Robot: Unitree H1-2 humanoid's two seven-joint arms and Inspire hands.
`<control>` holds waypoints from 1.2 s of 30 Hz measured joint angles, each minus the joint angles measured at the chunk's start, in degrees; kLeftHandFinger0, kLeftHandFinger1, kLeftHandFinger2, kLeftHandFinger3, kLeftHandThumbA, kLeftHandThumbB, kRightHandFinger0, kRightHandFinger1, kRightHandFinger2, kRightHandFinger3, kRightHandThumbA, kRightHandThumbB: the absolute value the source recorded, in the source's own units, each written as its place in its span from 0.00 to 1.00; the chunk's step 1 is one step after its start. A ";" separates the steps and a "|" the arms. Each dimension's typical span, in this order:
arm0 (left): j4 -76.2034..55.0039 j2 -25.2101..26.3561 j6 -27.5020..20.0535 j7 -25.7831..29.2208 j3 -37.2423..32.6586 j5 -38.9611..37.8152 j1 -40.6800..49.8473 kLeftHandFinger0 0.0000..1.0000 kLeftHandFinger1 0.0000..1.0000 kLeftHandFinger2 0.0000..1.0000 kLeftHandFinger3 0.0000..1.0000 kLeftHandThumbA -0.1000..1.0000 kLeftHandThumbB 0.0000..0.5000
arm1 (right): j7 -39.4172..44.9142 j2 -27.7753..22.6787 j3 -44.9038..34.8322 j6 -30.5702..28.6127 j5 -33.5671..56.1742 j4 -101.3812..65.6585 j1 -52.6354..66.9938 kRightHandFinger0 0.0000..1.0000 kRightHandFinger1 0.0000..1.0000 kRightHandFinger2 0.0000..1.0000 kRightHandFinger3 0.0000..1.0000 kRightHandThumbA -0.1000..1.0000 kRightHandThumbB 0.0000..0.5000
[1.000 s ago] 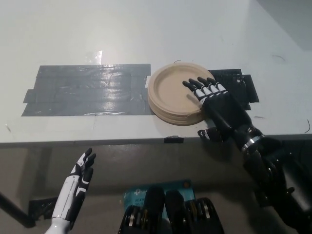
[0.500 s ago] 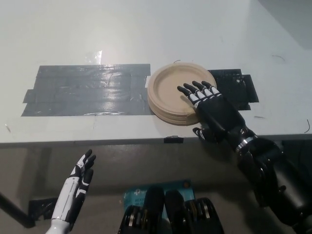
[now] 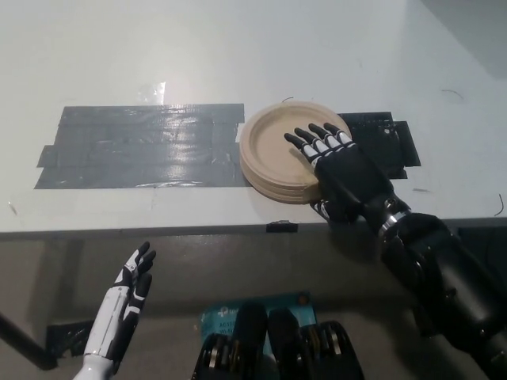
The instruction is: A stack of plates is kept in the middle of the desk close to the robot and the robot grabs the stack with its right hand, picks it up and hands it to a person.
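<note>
Head view shows the right hand (image 3: 344, 170) spread over the near-right rim of the stack of plates (image 3: 281, 150) mid-desk, gripping nothing yet, its thumb seemingly below, so it should pinch the whole stack before lifting.

Even, fairly bright light falls from above on the white desk (image 3: 238, 47), with a hot glare patch on the glossy tape (image 3: 142, 146) (near its upper edge). Soft shadow lies under the desk's front edge; the floor below is dim. Focus is slightly soft throughout, noisier in dark areas.
</note>
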 measured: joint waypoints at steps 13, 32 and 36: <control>0.02 -0.01 0.01 0.00 0.10 -0.42 -0.36 1.00 1.00 1.00 1.00 1.00 0.06 | -4.38 -0.18 7.46 -0.79 -5.19 15.34 -7.80 0.61 0.60 0.62 0.82 0.10 0.67; 0.04 0.04 0.21 -0.01 0.19 -0.60 -1.90 1.00 1.00 1.00 1.00 1.00 0.03 | -28.83 5.40 20.03 -0.97 -11.10 40.60 -19.51 0.00 0.02 0.46 0.33 0.00 0.59; 0.05 0.04 0.21 -0.01 0.18 -0.60 -2.12 1.00 1.00 1.00 1.00 1.00 0.02 | -32.96 5.06 20.65 -1.52 -11.24 40.23 -19.15 0.00 0.04 0.57 0.29 0.00 0.59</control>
